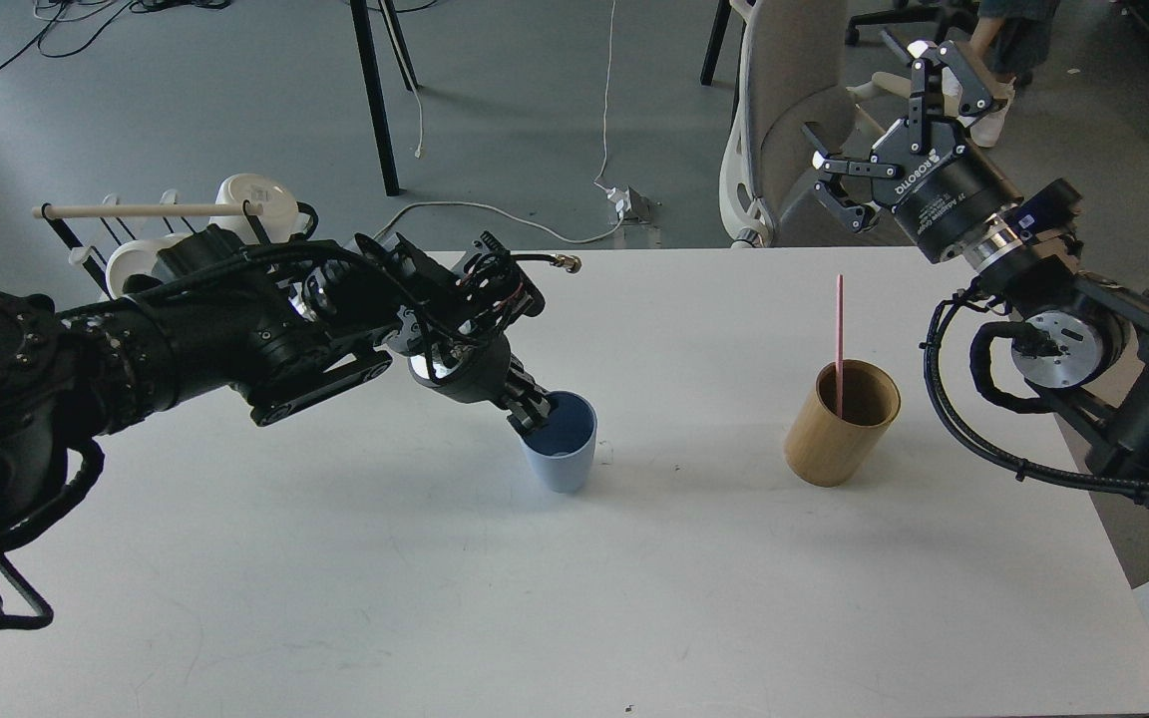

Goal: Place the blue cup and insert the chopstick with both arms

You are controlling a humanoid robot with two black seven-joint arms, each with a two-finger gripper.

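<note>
The blue cup stands upright near the middle of the white table. My left gripper is shut on the cup's left rim, one finger inside it. The pink-red chopstick stands upright inside the tan wooden cup at the right. My right gripper is open and empty, raised beyond the table's far right edge, above and behind the wooden cup.
A rack with a pale wooden rod and white mugs stands at the table's far left. A grey chair is behind the table. My left arm stretches across the left half of the table.
</note>
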